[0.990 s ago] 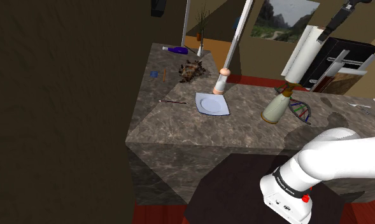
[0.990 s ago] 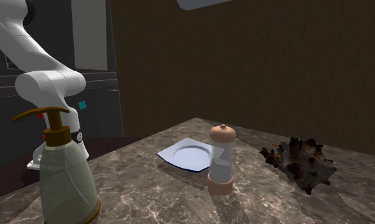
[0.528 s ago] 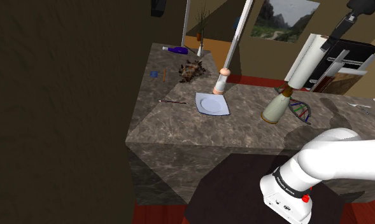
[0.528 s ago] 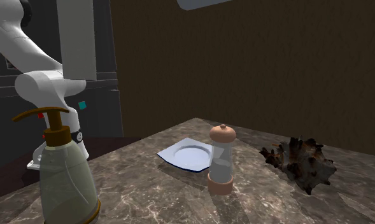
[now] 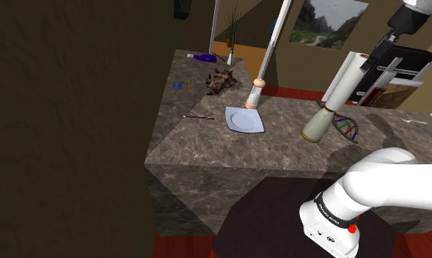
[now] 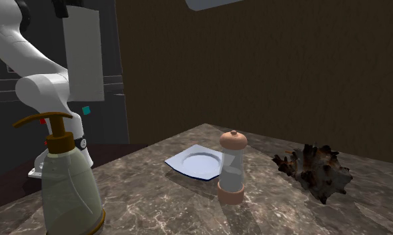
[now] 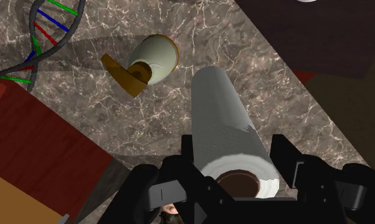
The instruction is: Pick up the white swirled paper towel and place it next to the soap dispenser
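Gripper [image 7: 237,156] clamped on top end of paper towel roll [image 7: 221,108]. Roll hangs above counter [image 7: 84,121], near soap dispenser [image 7: 151,60]. Risks: lower end clips dispenser pump on descent; tall roll topples on release.

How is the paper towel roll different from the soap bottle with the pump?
The paper towel roll hangs in the air, clasped by the claw; the soap bottle stands on the marble counter. The roll is a plain straight tube with a hole in its end; the bottle bulges at the bottom and has a brown-gold pump on top. Both are pale and tall.
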Robot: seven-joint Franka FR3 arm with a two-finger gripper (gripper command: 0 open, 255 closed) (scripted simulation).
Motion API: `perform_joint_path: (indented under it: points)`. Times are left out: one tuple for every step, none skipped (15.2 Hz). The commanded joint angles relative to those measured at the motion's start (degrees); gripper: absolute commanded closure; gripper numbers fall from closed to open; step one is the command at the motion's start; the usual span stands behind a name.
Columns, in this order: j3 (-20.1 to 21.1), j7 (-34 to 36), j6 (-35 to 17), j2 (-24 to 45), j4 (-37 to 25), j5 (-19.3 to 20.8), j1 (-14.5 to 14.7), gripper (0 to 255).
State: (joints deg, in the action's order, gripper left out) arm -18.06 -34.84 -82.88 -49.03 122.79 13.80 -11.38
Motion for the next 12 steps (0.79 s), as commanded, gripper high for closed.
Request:
perform_joint_path:
  points:
    - [-0.3,0.02,-1.3,-0.74,1.99,0.31,-0.18,255]
    - [-0.39,0.08,-1.93,-1.12,3.0,0.44,-0.26,255]
    - [-0.5,0.14,-2.55,-1.5,4.0,0.58,-0.35,255]
    - [-0.6,0.2,-3.18,-1.87,5.0,0.71,-0.44,255]
    - [-0.72,0.26,-3.81,-2.23,5.98,0.85,-0.53,255]
    - [-0.83,0.32,-4.44,-2.58,6.96,0.99,-0.63,255]
    - [-0.95,0.37,-5.06,-2.92,7.92,1.14,-0.72,255]
    - [-1.08,0.42,-5.69,-3.25,8.88,1.29,-0.81,255]
    - [-1.21,0.47,-6.32,-3.57,9.83,1.44,-0.9,255]
    - [-1.34,0.52,-6.95,-3.88,10.77,1.59,-1.0,255]
    - [-1.48,0.57,-7.58,-4.19,11.7,1.75,-1.1,255]
    - [-1.62,0.62,-8.21,-4.48,12.62,1.91,-1.19,255]
